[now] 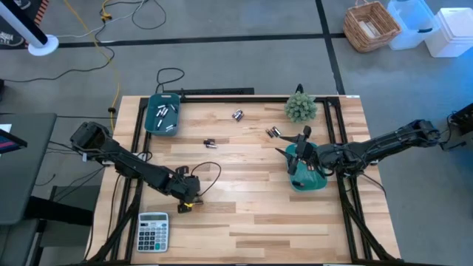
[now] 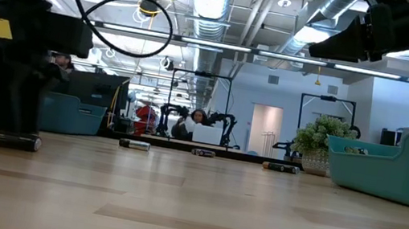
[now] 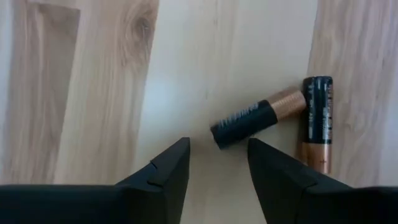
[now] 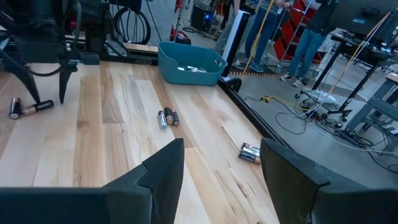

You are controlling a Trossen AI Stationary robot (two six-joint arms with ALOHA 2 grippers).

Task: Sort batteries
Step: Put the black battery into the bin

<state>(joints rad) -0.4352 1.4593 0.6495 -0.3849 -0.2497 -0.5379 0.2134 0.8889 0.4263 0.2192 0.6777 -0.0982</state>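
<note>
Pale wooden slat table (image 1: pixel 244 199), grey floor around.

High view: left gripper (image 1: pixel 186 204) low near grey calculator (image 1: pixel 153 230); right gripper (image 1: pixel 298 157) above teal bin (image 1: pixel 316 182), likely for dropping off.

Left wrist view: fingers spread, nothing pinched; two black-and-copper cylindrical batteries (image 3: pixel 280 118) just beyond, apparently next pick.

Right wrist view: fingers spread, empty; second teal bin (image 4: pixel 189 62) opposite, holding sorted cells.

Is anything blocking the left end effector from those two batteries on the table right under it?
Nothing visible. The left end effector hangs open over bare wood, and the nearer battery lies just ahead of its fingertips, touching the second battery.
</note>
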